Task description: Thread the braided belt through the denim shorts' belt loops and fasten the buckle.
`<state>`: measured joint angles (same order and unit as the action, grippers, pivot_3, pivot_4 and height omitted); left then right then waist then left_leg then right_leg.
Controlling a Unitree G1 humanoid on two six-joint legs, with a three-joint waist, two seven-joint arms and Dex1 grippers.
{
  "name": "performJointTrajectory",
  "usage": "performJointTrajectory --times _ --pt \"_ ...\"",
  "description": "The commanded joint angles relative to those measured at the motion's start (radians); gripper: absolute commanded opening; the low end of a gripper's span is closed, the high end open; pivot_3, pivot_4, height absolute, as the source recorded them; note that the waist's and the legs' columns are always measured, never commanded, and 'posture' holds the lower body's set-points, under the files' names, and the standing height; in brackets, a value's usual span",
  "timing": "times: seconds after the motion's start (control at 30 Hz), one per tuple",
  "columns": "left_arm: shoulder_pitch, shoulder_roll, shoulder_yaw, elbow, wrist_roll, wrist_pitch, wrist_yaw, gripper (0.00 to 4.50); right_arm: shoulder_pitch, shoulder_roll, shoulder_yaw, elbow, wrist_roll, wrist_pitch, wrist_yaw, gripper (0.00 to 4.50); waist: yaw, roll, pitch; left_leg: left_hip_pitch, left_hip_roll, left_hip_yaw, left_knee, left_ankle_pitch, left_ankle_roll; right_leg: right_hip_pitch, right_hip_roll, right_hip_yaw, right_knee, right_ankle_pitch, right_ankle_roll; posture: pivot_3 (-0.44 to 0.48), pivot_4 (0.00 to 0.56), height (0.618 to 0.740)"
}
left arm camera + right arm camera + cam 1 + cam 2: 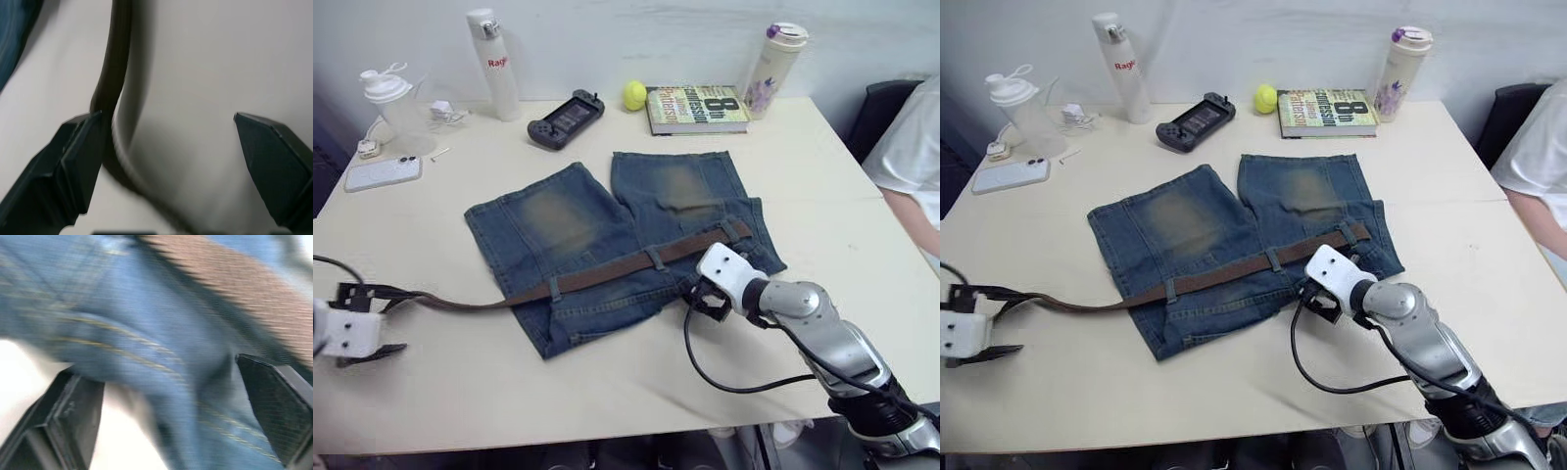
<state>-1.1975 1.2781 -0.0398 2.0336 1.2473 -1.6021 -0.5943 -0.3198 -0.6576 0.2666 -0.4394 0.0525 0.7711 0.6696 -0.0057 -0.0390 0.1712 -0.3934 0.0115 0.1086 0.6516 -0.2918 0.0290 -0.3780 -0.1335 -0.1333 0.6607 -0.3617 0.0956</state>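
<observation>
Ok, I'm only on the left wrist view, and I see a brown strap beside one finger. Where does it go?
Observer: The braided belt runs from the open left gripper across the denim shorts, under at least two belt loops.
Operator: And the right arm?
Observer: The right gripper is open at the shorts' waistband edge, just below the belt, and holds nothing.
Operator: Is it buckled?
Observer: I cannot make out a buckle. The belt's far end lies flat on the shorts.

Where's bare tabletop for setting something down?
Free: the near strip between the left tool and right tool, below the shorts; also right of them. Crowded along the far edge: bottles, phone, game controller, book.
</observation>
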Motion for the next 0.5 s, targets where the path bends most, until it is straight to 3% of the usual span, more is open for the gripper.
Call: performJointTrajectory --times 0.03,0.07,0.13,0.2,0.3,0.4,0.5 --pt "0.047 -0.019 0.318 0.061 -0.008 -0.012 -0.217 4.5 0.024 -0.034 -0.11 -0.095 0.112 0.034 0.082 4.46 -0.003 0.002 0.001 0.001 0.0 -0.001 0.0 -0.001 0.001 -0.001 -0.002 0.001 0.0 0.0 0.001 0.0 0.15 0.74" --pt "0.09 -0.034 0.394 0.061 -0.02 -0.012 -0.251 4.5 0.028 -0.044 -0.155 -0.128 0.167 0.049 0.116 4.46 -0.01 0.003 0.002 0.001 -0.001 -0.001 0.0 -0.001 0.002 -0.001 -0.003 0.0 0.0 0.0 0.001 0.0 0.15 0.74" --pt "0.181 -0.08 0.649 0.061 -0.153 0.126 -0.55 4.5 0.031 -0.049 -0.264 -0.193 0.299 0.087 0.176 4.46 -0.021 0.003 0.003 0.001 -0.001 0.0 0.0 -0.002 0.003 -0.001 -0.005 -0.003 -0.001 0.001 0.002 0.0 0.15 0.74" --pt "0.246 -0.121 0.828 0.061 -0.231 0.217 -0.751 4.5 0.019 -0.033 -0.367 -0.221 0.422 0.143 0.197 4.46 -0.027 0.004 0.004 0.002 -0.001 0.001 0.0 -0.002 0.004 -0.001 -0.008 -0.009 -0.001 0.002 0.002 0.0 0.15 0.74" --pt "0.252 -0.174 1.006 0.061 -0.372 0.445 -0.988 4.5 -0.021 0.0 -0.466 -0.197 0.516 0.173 0.163 4.46 -0.026 0.003 0.004 0.004 0.001 0.001 0.001 -0.003 0.003 0.001 -0.012 -0.024 0.0 0.004 0.0 0.0 0.15 0.74" --pt "0.214 -0.224 1.061 0.061 -0.439 0.587 -0.998 4.5 -0.058 0.009 -0.487 -0.121 0.499 0.171 0.093 4.46 -0.025 0.003 0.005 0.004 0.001 -0.001 0.001 -0.003 0.003 0.001 -0.013 -0.026 0.001 0.004 -0.001 0.0 0.15 0.74" --pt "0.141 -0.28 1.047 0.061 -0.508 0.849 -0.978 4.5 -0.101 0.027 -0.469 0.004 0.426 0.145 -0.02 4.46 -0.02 0.002 0.005 0.003 -0.001 -0.003 0.001 -0.003 0.003 0.002 -0.015 -0.027 0.001 0.005 0.0 0.0 0.15 0.74"
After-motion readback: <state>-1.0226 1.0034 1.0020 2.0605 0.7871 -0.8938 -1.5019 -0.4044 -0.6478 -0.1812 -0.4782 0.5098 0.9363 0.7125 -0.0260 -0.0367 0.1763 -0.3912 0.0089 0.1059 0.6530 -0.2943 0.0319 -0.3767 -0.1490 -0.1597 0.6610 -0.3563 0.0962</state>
